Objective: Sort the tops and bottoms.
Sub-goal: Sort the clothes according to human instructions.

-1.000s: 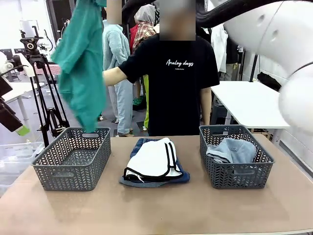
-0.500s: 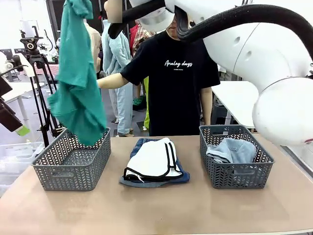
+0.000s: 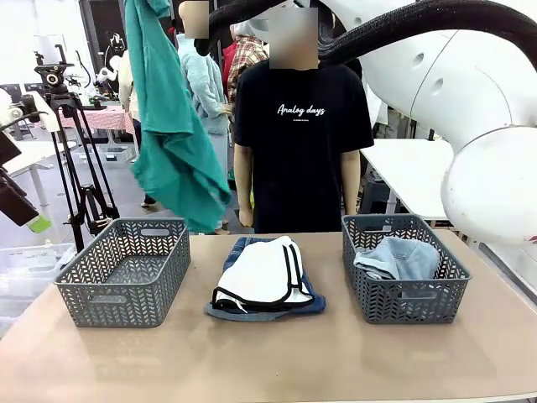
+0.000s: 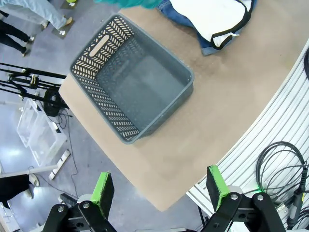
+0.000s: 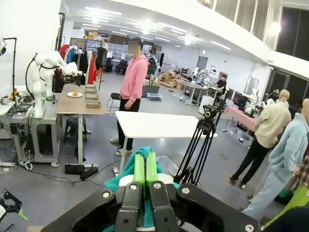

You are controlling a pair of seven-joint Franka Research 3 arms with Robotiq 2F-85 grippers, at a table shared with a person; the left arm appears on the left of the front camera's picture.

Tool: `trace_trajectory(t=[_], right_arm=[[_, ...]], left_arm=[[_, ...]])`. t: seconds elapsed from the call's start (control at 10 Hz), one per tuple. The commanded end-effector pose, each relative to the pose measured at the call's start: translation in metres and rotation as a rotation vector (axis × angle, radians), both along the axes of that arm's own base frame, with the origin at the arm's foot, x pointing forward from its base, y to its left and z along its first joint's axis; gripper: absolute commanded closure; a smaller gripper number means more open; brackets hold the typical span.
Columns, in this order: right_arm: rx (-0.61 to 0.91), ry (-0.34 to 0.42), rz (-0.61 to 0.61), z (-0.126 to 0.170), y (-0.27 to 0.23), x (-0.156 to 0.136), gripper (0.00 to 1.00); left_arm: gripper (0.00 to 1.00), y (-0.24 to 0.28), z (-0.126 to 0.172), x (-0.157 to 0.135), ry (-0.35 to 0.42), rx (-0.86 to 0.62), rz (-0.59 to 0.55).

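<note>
Front view first: the teal top [image 3: 172, 143] is hanging way up at about 11 o'clock, dangling from the top edge, above and behind the left basket [image 3: 126, 281] and not touching it. The white shorts [image 3: 264, 273] sit dead centre on the table [image 3: 268, 361], on top of the denim shorts [image 3: 312, 304]. The grey-blue denim [image 3: 398, 256] is bunched in the right basket [image 3: 403, 298] at 4 o'clock. A person in a black tee [image 3: 302, 143] stands at the far side, arms down.

Left wrist view: the left end effector [image 4: 159, 183] is spread wide with nothing between its green pads, up in the air over the table edge. The basket [image 4: 104, 41] is at 11 o'clock. The white shorts [image 4: 212, 14] peek in at 1 o'clock.

Right wrist view: the right end effector [image 5: 145, 168] is clamped tight, pads pressed together on the teal top [image 5: 126, 171], which bunches out around the pads.
</note>
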State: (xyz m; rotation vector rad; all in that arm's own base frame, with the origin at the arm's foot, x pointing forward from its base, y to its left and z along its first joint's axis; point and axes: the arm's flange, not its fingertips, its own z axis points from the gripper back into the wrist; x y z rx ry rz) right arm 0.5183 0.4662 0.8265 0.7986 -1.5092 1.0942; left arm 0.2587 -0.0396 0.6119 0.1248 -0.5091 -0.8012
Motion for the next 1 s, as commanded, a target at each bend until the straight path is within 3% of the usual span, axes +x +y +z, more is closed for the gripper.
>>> trace_trajectory(t=[0.0, 0.2, 0.4, 0.6, 0.8, 0.9], right_arm=[[0.02, -0.041, 0.011, 0.004, 0.014, 0.009, 1.0], [-0.021, 0.061, 0.069, -0.036, 0.047, 0.021, 1.0], [-0.076, 0.197, 0.139, -0.118, 0.1, 0.03, 1.0], [-0.085, 0.249, 0.147, -0.167, 0.125, 0.042, 1.0], [-0.123, 0.288, 0.135, -0.19, 0.133, 0.046, 1.0], [-0.137, 0.261, 0.149, -0.209, 0.125, 0.027, 1.0]], left_arm=[[0.0, 0.002, 0.001, 0.0, -0.003, 0.015, 0.004], [0.0, 0.002, 0.001, 0.0, -0.003, 0.015, 0.004], [0.0, 0.002, 0.001, 0.0, -0.003, 0.015, 0.004], [0.0, 0.002, 0.001, 0.0, -0.003, 0.015, 0.004], [0.0, 0.002, 0.001, 0.0, -0.003, 0.015, 0.004], [0.0, 0.002, 0.001, 0.0, -0.003, 0.015, 0.004]])
